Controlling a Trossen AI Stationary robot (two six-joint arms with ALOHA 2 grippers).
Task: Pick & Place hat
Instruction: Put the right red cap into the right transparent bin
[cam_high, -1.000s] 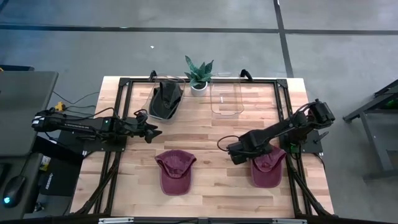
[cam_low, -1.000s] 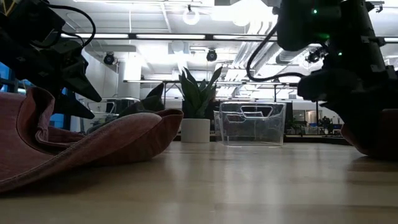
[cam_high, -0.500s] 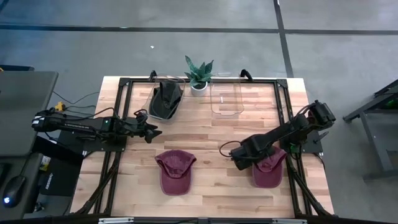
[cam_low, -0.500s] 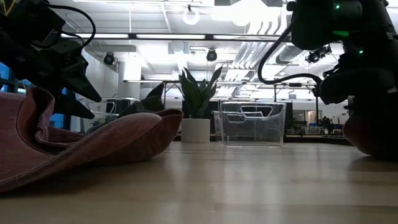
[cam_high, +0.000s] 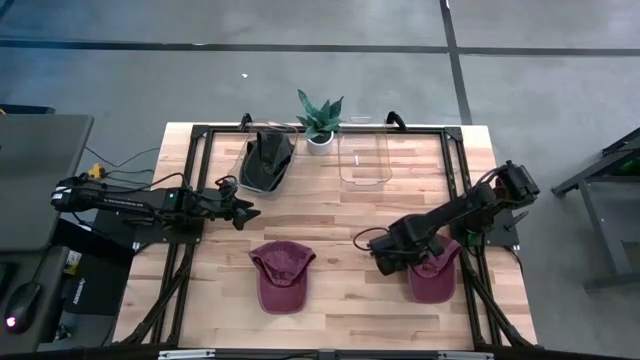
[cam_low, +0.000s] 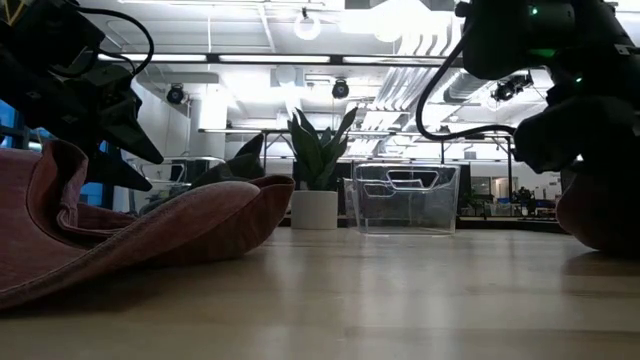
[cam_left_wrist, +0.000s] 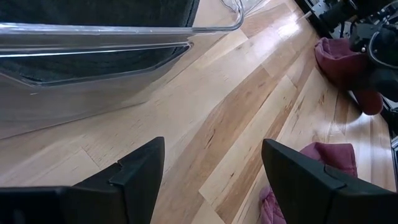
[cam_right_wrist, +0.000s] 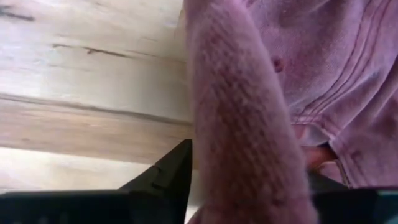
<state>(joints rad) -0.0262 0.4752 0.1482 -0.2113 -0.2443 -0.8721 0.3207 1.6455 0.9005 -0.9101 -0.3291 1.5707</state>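
Right gripper (cam_high: 392, 260) has lowered onto the right-hand hat (cam_high: 432, 278) (rim between fingers).

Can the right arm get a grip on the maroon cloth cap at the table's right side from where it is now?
Probably yes: the right gripper sits at the edge of the maroon cloth cap, whose fabric lies between its open fingers; nothing blocks it.

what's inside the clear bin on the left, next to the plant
A dark hat sits inside the left clear bin. Whatever lies under it is hidden. The other clear bin looks empty.
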